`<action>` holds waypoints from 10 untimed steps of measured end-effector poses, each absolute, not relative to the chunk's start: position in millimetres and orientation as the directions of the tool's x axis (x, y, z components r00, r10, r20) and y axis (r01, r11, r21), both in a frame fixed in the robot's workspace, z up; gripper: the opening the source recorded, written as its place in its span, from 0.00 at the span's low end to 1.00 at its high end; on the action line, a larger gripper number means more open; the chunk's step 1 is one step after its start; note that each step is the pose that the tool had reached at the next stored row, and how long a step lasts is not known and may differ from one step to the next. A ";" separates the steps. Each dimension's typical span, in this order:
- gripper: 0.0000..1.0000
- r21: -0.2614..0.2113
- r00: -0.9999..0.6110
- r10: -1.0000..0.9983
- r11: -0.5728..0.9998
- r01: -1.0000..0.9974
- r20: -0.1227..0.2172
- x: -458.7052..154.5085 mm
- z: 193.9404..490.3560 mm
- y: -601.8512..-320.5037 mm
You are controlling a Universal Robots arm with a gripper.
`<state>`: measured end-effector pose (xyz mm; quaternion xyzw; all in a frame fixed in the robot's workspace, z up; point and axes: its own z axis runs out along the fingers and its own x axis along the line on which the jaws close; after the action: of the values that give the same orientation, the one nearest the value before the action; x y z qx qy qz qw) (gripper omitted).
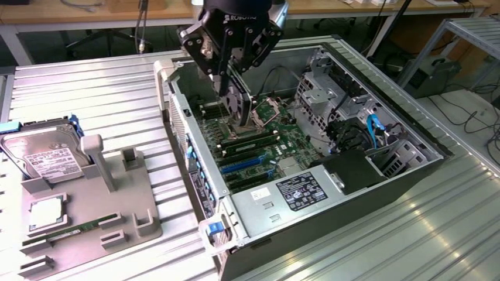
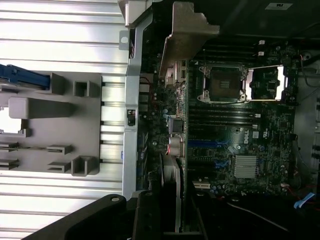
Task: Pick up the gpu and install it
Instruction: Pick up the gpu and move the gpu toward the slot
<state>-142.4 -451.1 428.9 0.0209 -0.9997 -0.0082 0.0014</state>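
Above the ribbed metal counter (image 1: pixel 93 99) we are gripping the thin dark gpu (image 1: pixel 236 108) upright in our black hand (image 1: pixel 228 77), edge-down to suit the green motherboard (image 1: pixel 275 147) slots.

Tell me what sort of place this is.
Probably a robotics lab set up for PC assembly: an open computer case on a ribbed metal table, a grey parts fixture holding a hard drive, workbenches behind.
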 end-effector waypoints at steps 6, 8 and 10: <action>0.28 0.016 -0.999 -0.042 0.999 -0.042 0.003 -137.1 428.8 -451.1; 0.28 0.016 -0.999 -0.042 0.999 -0.042 0.003 -135.6 428.8 -451.1; 0.28 0.016 -0.999 -0.042 0.999 -0.042 0.003 -134.2 428.7 -451.1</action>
<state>-134.2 -451.1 428.7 0.0209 -0.9997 -0.0082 0.0014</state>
